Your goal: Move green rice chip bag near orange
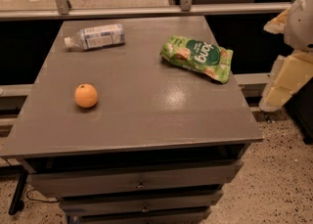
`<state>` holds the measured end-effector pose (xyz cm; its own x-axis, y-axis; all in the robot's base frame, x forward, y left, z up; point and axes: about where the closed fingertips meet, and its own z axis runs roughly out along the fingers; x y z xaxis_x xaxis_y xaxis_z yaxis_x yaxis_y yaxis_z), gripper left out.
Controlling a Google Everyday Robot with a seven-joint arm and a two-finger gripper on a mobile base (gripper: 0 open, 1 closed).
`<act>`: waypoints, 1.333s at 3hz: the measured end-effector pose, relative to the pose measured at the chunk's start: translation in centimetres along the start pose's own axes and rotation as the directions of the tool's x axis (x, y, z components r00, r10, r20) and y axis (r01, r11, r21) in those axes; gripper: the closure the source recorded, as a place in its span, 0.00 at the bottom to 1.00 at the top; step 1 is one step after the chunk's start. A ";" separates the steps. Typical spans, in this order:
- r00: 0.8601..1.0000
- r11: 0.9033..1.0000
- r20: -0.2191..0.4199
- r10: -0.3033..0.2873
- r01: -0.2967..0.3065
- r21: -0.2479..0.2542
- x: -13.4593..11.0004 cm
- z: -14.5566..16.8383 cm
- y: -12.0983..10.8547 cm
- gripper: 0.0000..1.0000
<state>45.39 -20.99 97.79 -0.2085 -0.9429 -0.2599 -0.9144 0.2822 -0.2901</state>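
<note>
The green rice chip bag [197, 57] lies flat on the grey table top [146, 115] at its back right, with a dark green patch and white lettering. The orange [86, 96] sits on the left side of the table, well apart from the bag. My gripper [287, 82] shows as cream and white parts at the right edge of the view, off the table's right side, to the right of the bag and not touching it.
A clear plastic bottle [95, 37] with a white-blue label lies on its side at the back left of the table. Drawers [139, 184] are below the table's front edge. A metal rail and glass panels [146, 10] run behind the table.
</note>
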 end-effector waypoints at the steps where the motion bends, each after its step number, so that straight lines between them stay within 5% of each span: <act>1: 0.992 0.998 0.123 0.017 -0.023 0.050 -2.9 4.0 -3.0 0.00; 2: 0.967 0.993 0.247 0.069 -0.091 0.076 -6.4 8.3 -7.1 0.00; 4: 0.886 0.963 0.405 0.226 -0.266 0.045 -10.8 15.9 -13.5 0.00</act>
<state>65.48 -11.82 89.85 -0.2506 -0.7002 -0.6685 -0.8095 0.5303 -0.2520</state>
